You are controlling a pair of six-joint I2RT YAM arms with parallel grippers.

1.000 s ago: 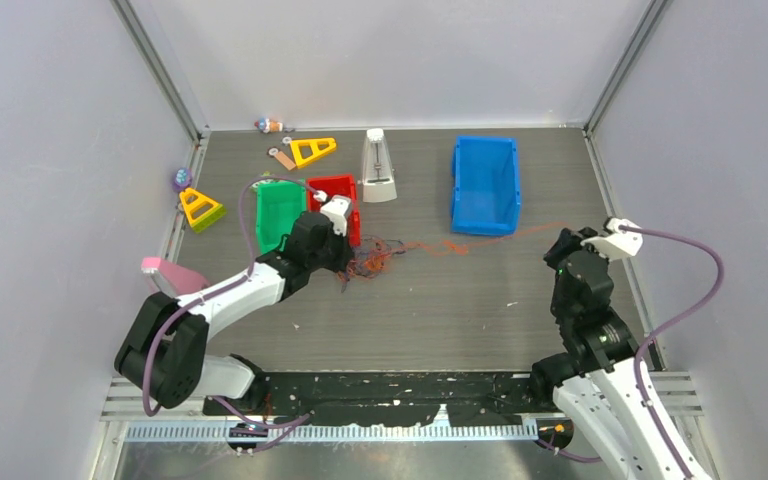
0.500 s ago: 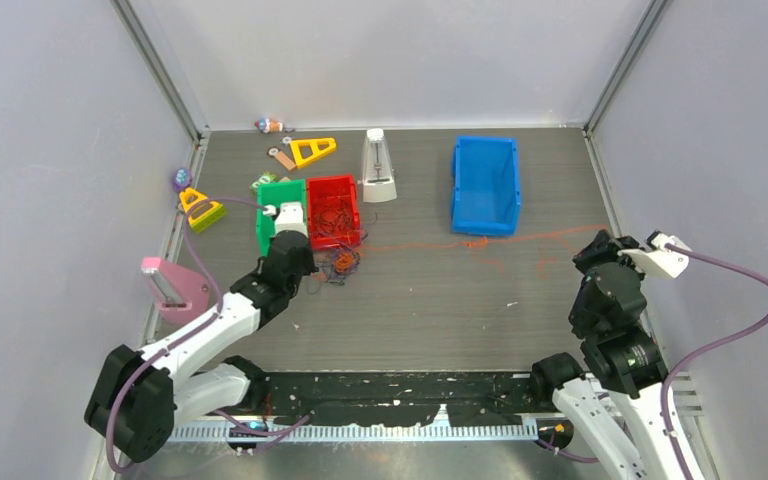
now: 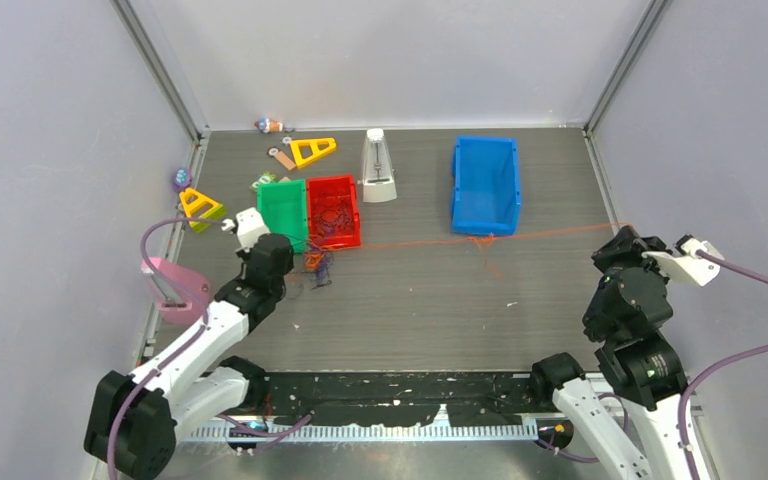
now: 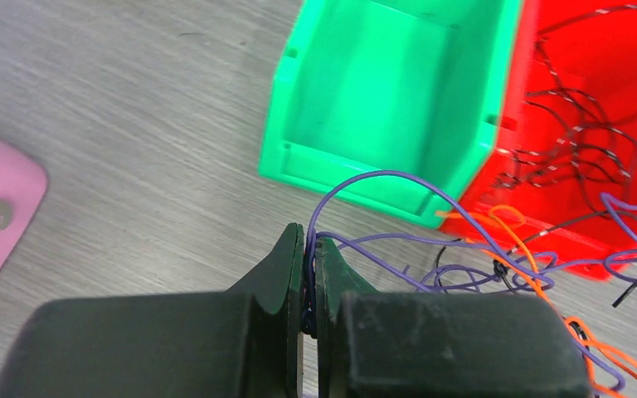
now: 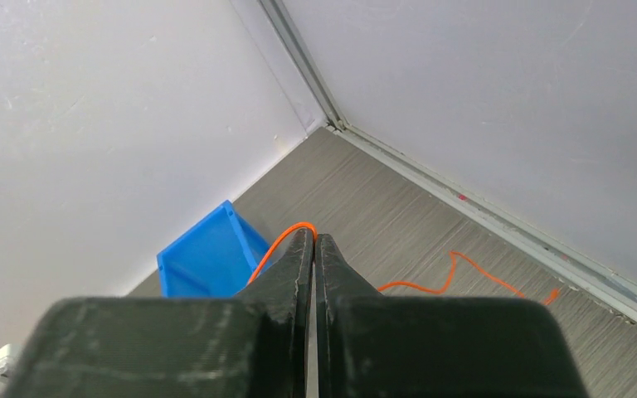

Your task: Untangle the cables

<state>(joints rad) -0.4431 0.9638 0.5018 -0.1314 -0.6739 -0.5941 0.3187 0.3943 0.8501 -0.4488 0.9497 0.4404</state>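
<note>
White arms with black joints, lilac hoses, black hands.

table | grey | holds: green bin, red bin, blue bin, cables

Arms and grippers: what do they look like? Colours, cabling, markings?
The left arm and right arm both have white links and black joint housings. A lilac hose runs outside each arm to a white camera housing at the wrist. The left gripper and right gripper each have two matte black fingers tapering to thin wedge tips. No markings are visible.
</note>
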